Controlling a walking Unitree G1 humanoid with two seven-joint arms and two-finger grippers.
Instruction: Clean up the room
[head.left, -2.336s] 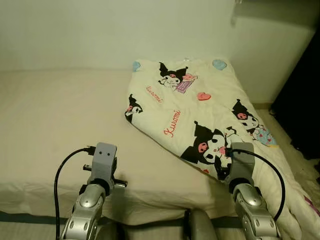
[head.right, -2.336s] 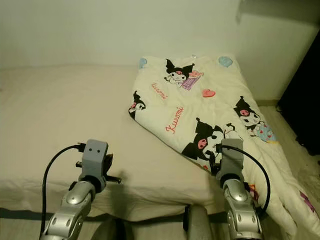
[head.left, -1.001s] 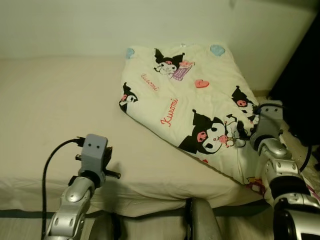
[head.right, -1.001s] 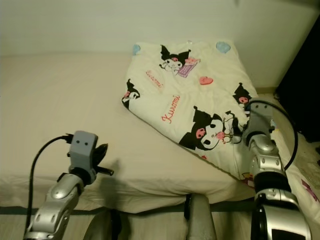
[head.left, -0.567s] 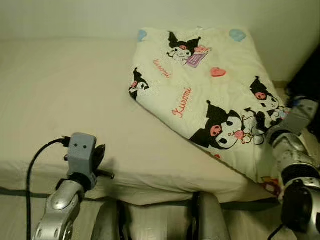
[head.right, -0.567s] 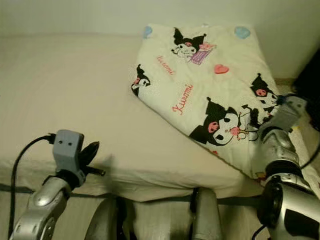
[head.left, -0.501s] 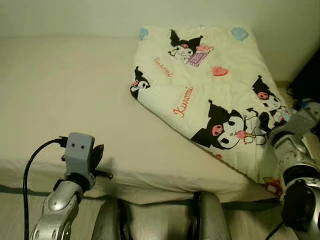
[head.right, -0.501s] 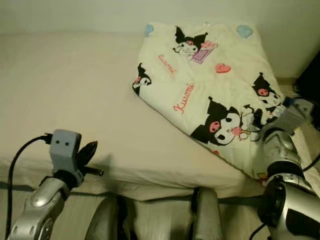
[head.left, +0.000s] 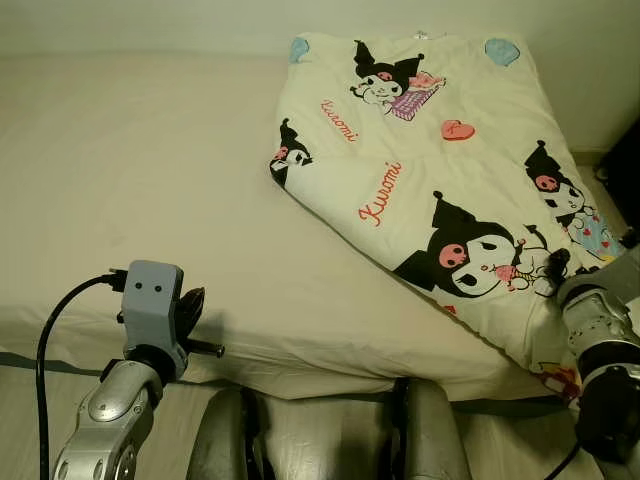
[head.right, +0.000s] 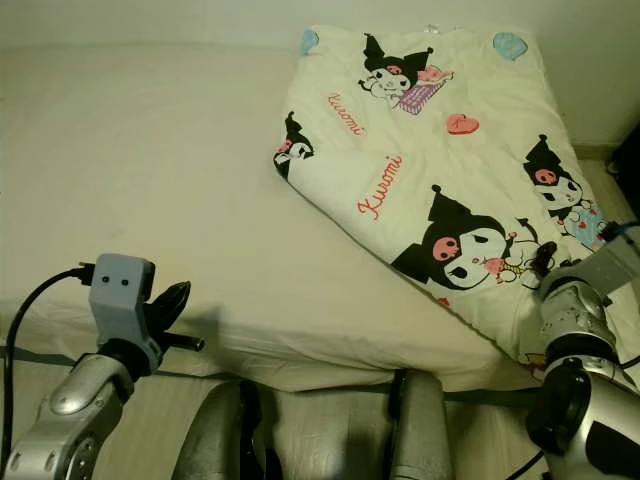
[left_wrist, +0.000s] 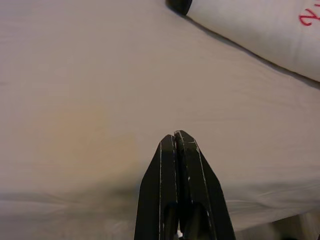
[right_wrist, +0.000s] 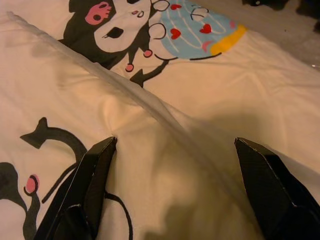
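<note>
**A:** Where do you stand with the quilt?

**B:** Your right gripper (right_wrist: 172, 185) has its two black fingers spread wide, one on each side of a raised fold in the cream padded quilt printed with black-and-pink cartoon characters (head.left: 440, 190). Nothing is pinched yet. It sits at the quilt's near right part, where the fabric spills over the edge of the beige mattress (head.left: 140, 190).

**A:** And the other arm?

**B:** Your left gripper (left_wrist: 176, 136) is pressed fully shut on nothing, hovering over bare mattress sheet near the front edge, well apart from the quilt.

**A:** How should I take the fold?

**B:** I'd judge the step to be a grab on that ridge. Push the fingers down so the crease sits deep between them before you close; a shallow bite on padded cloth will likely slip. Aim to take every layer of the ridge rather than only the top skin, or you'll drag one sheet and leave the filling behind.

**A:** How does the quilt lie?

**B:** Its long axis runs from the wall at the far end of the bed down toward your right side. The far end sits on the mattress by the wall; the near end hangs off the bed's right edge. The left border cuts diagonally across the mattress, so the whole thing is skewed, not square to the bed.
</note>
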